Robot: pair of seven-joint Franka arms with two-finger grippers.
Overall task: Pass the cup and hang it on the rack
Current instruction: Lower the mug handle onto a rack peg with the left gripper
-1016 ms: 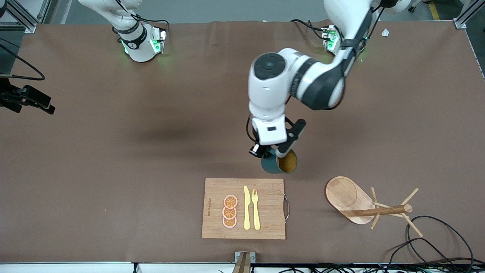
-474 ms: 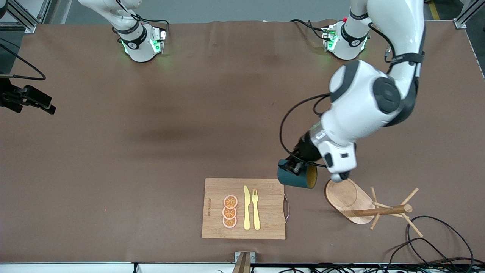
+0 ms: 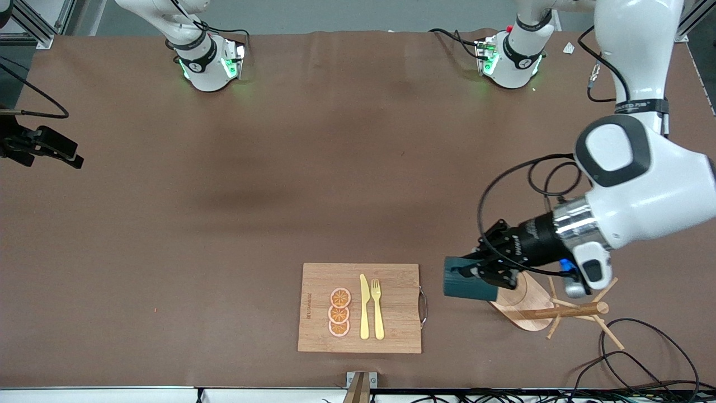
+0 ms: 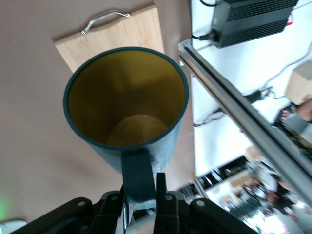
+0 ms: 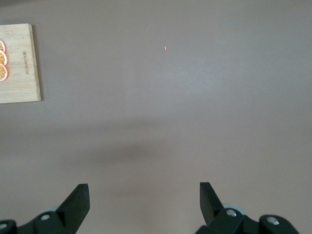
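Observation:
My left gripper is shut on the loop handle of the dark teal cup and holds it on its side in the air, over the table at the edge of the rack's oval base. The light wooden rack has a post and thin pegs on the side toward the left arm's end. In the left wrist view the cup shows its yellowish-tan inside, and the handle sits between my left gripper's fingers. My right gripper is open and empty above bare table; it shows at the left edge of the front view.
A bamboo cutting board with a yellow knife, a fork and orange slices lies beside the rack, toward the right arm's end. Its corner shows in the right wrist view. Black cables lie near the rack at the table's front edge.
My left arm has swung toward its own end of the table, carrying the cup from over the table near the board's corner to the rack's base. The cup has turned onto its side.

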